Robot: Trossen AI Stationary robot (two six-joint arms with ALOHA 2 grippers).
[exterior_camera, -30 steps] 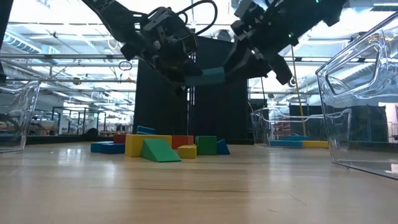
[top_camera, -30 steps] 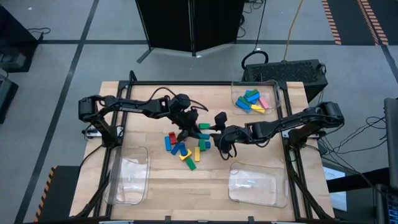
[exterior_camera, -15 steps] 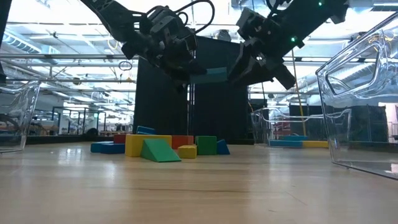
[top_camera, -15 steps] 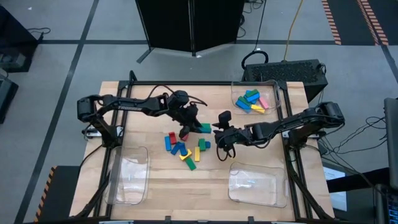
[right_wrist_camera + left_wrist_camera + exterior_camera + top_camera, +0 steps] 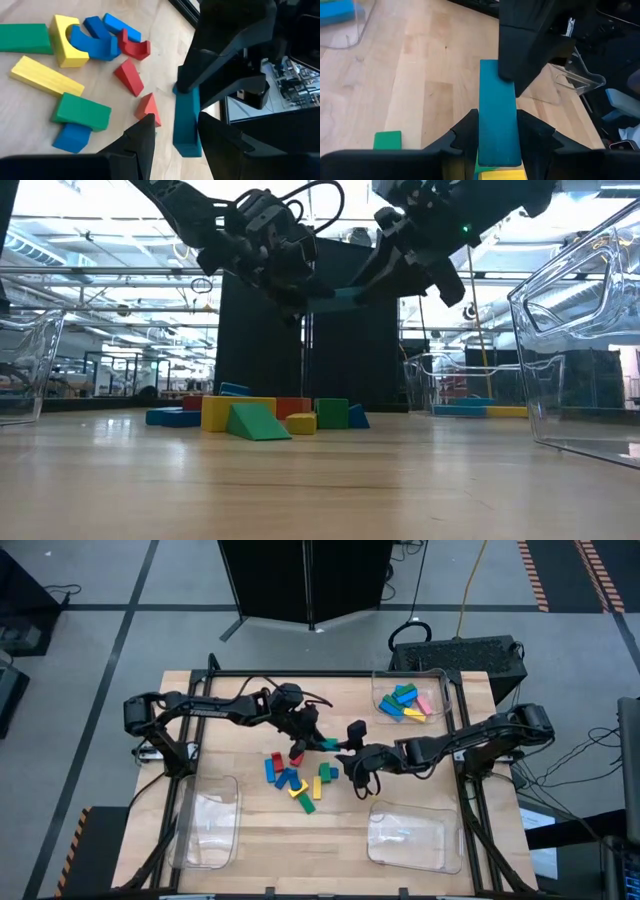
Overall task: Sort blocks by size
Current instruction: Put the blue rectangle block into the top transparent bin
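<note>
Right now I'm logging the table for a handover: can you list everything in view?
Long teal block: one, held in the air between both grippers.
Loose blocks: about a dozen; blue, green, red, yellow; table centre.
Sorted blocks: several; blue, green, yellow, pink; in far right clear plastic tray.
Other clear trays: two, near left and near right.
Wooden table: one.
Left gripper: shut on the block.
Right gripper: at the block's other end.

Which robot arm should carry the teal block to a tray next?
Probably the right. The left hand grips the teal block, whose free end lies between the right hand's open fingers, nearer the block-filled tray.
</note>
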